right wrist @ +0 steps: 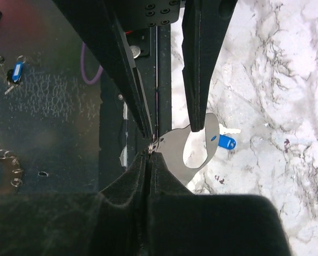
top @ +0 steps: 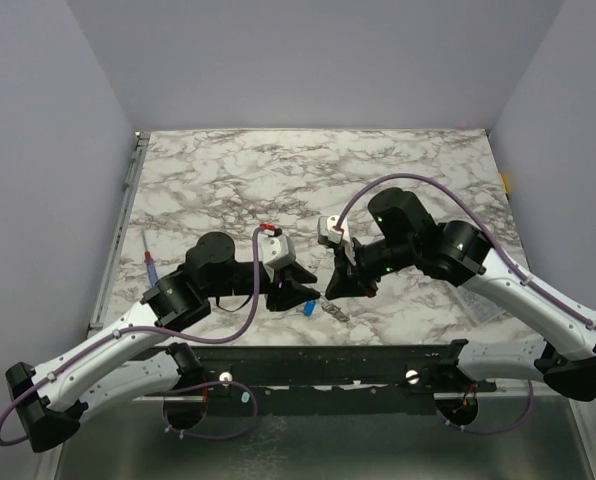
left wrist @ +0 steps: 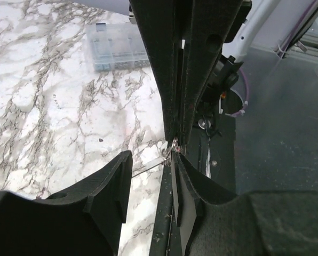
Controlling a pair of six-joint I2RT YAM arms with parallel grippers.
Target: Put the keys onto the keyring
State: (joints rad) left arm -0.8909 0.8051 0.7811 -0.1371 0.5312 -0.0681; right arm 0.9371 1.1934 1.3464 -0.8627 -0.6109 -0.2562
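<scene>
Hands nose to nose at the desk's near edge, keyring pinched in the right one.

The left hand point(top: 306, 293) has its fingers standing apart, and a flat silvery piece point(right wrist: 193, 154) spans from tip to tip; I cannot tell if it is clamped. The blue-headed key point(top: 308, 308) lies on the desk point(top: 278, 180) just beside that hand, on its near side, with the beaded chain point(top: 335, 310) next along. The right hand point(top: 335, 288) has its fingers pressed together, nipping the keyring point(right wrist: 153, 145) at their very tips, tight against the left hand's finger.
</scene>
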